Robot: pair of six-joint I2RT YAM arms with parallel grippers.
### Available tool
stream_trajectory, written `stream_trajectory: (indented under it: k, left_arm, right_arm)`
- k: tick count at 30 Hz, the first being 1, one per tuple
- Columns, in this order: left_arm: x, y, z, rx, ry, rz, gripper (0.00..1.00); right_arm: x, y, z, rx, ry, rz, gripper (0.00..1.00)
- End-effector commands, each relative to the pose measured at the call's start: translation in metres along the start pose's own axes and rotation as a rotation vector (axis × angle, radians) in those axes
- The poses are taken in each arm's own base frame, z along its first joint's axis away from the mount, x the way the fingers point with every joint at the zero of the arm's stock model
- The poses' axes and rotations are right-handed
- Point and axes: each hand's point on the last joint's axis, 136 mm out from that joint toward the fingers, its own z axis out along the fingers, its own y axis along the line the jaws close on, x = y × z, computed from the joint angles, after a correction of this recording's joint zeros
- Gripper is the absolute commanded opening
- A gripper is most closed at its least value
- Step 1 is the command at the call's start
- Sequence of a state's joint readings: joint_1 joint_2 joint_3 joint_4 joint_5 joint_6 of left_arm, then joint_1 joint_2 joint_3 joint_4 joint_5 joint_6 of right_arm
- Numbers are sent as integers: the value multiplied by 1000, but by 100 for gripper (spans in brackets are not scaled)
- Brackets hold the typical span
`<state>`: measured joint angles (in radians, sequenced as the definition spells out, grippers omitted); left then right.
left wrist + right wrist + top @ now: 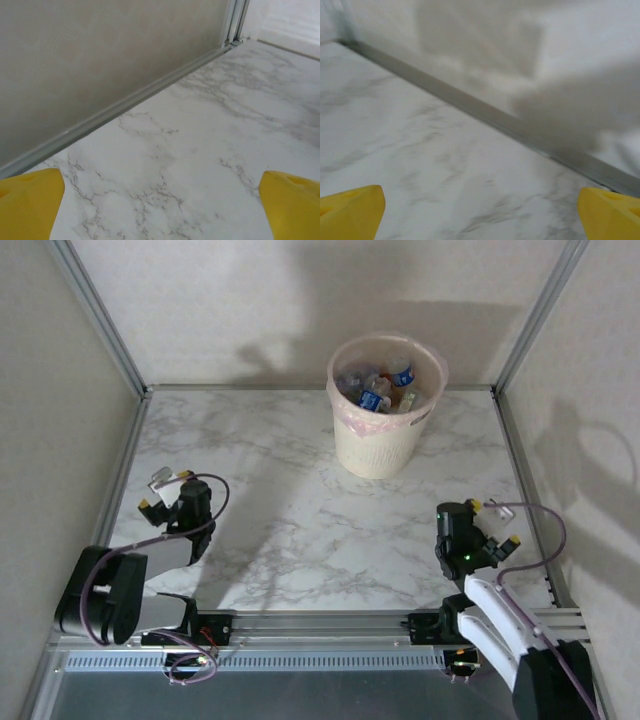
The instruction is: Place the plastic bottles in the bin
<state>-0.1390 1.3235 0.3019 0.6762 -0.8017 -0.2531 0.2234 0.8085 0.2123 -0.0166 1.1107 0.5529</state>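
Observation:
The cream bin (385, 448) with a pinkish liner stands at the back middle of the marble table (300, 510). Inside it lie several crushed plastic bottles (378, 390), clear with blue caps and labels. My left gripper (166, 490) is raised at the left, far from the bin, open with nothing between its yellow fingertips (30, 202). My right gripper (494, 523) sits at the right near the front, also open and empty, its yellow fingertips (350, 210) wide apart over bare marble.
Grey walls with metal rails (120, 360) enclose the table on the left, back and right. The left wrist view faces the left wall's rail (130, 102); the right wrist view faces the right wall's rail (485, 112). Mounting rails (320, 625) run along the front.

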Motion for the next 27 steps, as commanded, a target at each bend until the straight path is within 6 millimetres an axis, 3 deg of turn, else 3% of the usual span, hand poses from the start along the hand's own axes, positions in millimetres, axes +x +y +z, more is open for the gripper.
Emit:
stream_trajectory:
  k: [1, 5, 8, 12, 14, 16, 18, 19, 27]
  left_arm:
    - [-27, -17, 4, 81, -92, -123, 99]
    - [-29, -14, 10, 142, -127, -243, 99]
    - [-29, -20, 13, 149, -123, -230, 99]
    - [-28, -41, -3, 313, -146, -175, 99]
    - [-26, -53, -10, 407, -149, -144, 99]
    - [-22, -67, -14, 487, -140, -107, 99]
    - [-18, -67, -12, 490, -172, -104, 100]
    - [-15, -70, -12, 493, -138, -98, 99]
    - [-15, -69, -11, 474, -143, -93, 99]
  right_arm:
    - [-23, 3, 14, -4, -139, 116, 99]
    - [-37, 41, 18, -164, -195, 124, 99]
    - [-42, 78, 13, -436, -210, 205, 99]
    - [-50, 113, 11, -572, -259, 133, 99]
    - [-44, 127, 13, -650, -254, 97, 99]
    - [-33, 155, 9, -766, -204, 8, 99]
    - [-30, 158, 7, -790, -244, -2, 99]
    - [-23, 162, 13, -777, -179, -21, 99]
    - [-26, 163, 13, -759, -205, -24, 99]
